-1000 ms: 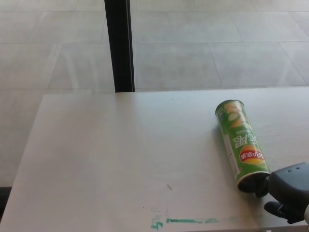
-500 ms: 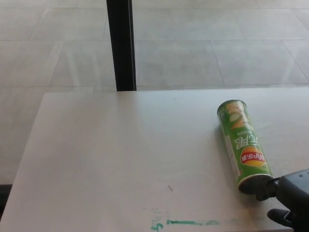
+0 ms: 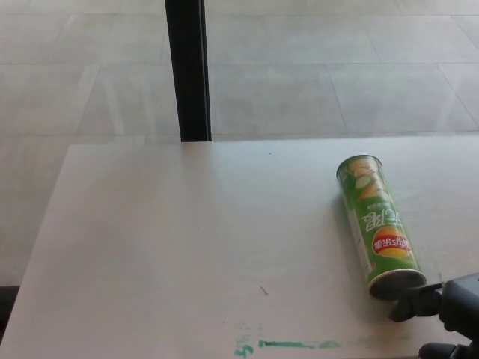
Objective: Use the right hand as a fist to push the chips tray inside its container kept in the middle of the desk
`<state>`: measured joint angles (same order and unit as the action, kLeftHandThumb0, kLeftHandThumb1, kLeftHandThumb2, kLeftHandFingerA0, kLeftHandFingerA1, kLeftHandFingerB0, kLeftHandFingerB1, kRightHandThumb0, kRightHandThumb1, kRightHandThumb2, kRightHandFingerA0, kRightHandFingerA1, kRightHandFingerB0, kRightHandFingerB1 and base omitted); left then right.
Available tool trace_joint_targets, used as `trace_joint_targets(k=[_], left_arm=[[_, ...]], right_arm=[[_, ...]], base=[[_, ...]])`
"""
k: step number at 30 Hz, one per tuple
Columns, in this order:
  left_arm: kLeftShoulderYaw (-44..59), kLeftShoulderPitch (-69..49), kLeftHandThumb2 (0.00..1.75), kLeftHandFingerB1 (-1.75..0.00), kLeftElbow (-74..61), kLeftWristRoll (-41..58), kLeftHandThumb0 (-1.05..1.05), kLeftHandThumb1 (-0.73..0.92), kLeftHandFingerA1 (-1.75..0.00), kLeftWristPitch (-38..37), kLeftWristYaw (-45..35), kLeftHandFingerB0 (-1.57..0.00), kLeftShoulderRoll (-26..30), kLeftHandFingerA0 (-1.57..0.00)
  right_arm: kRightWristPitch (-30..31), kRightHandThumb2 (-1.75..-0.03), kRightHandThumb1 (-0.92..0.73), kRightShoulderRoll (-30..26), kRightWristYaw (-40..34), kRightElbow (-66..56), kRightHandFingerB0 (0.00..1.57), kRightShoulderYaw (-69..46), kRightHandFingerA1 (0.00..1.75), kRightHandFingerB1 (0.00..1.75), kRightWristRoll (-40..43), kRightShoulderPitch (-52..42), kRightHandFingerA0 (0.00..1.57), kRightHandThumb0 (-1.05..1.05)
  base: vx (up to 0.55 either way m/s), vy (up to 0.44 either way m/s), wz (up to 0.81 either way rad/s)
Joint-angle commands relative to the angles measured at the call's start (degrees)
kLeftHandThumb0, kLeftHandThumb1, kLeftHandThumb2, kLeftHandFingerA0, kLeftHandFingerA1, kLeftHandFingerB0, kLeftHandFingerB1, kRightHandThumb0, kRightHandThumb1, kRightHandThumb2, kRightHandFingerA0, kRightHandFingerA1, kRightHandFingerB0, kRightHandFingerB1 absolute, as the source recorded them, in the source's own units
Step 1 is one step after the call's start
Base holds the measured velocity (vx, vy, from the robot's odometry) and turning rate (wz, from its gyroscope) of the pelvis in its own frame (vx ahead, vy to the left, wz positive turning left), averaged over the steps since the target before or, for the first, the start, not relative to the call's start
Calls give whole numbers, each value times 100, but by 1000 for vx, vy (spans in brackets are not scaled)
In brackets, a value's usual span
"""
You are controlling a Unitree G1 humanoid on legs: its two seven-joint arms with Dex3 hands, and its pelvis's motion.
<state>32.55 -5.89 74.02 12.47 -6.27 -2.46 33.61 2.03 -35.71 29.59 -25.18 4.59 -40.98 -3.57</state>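
right robot hand (image 3: 449,314) | low at desk corner | clenched | beside chips can (image 3: 376,225)

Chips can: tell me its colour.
Green, with a red and yellow logo, on the can; head view shows it best.

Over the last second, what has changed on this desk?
The right hand drew back toward the lower right corner, coming off the near end of the chips can. The can stayed lying on the desk; the slight overall shift looks like camera movement.
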Motion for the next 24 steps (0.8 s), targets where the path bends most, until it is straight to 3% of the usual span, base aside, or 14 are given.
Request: trace_joint_targets(k=[1,2,4,5,9,10,11,20,24], left_arm=[[-22,-48,66,-52,-25,32,-69,89,-73,-104,70,-50,56,-59],[-27,-42,66,-51,-24,27,-69,89,-73,-91,64,-50,68,-60],[-30,-22,66,-52,-6,23,-69,89,-74,-70,54,-51,84,-60],[-4,-23,66,-52,-4,49,-69,89,-74,-78,41,-50,77,-60],[16,2,66,-52,3,69,-67,88,-76,-22,85,-52,83,-62],[-23,-19,66,-52,-9,26,-68,89,-76,-60,90,-51,87,-63],[-5,-29,66,-52,-28,51,-68,88,-72,-63,56,-50,83,-58],[-38,-19,66,-51,8,15,-67,89,-70,-62,104,-51,49,-56],[6,-19,66,-51,7,68,-68,88,-74,-66,31,-50,55,-61]], right_arm=[[824,-62,-74,-348,1286,-606,57,-3025,59,43,3211,7,83,-51],[559,-62,-74,-332,1090,-301,58,-3286,63,44,3261,-15,84,-52],[618,-62,-72,-64,675,149,62,-3826,62,46,3318,8,87,-51],[657,-97,-58,-7,515,362,52,-4046,76,60,3273,11,87,-48],[572,-92,-58,138,97,842,56,-4617,74,62,3222,-29,87,-46],[542,-64,-64,117,44,1034,57,-4735,63,48,3182,-53,88,-45],[310,-93,-58,188,-305,1386,60,-4990,72,63,3121,-145,86,-51],[-367,-92,-59,378,-1952,3474,60,-5603,71,61,2687,-122,88,-51],[-251,-92,-58,325,-2779,4640,58,-5687,70,60,2455,115,90,-51]], base=[[0,0,0],[0,0,0],[0,0,0],[0,0,0],[0,0,0],[0,0,0],[0,0,0],[0,0,0],[0,0,0]])
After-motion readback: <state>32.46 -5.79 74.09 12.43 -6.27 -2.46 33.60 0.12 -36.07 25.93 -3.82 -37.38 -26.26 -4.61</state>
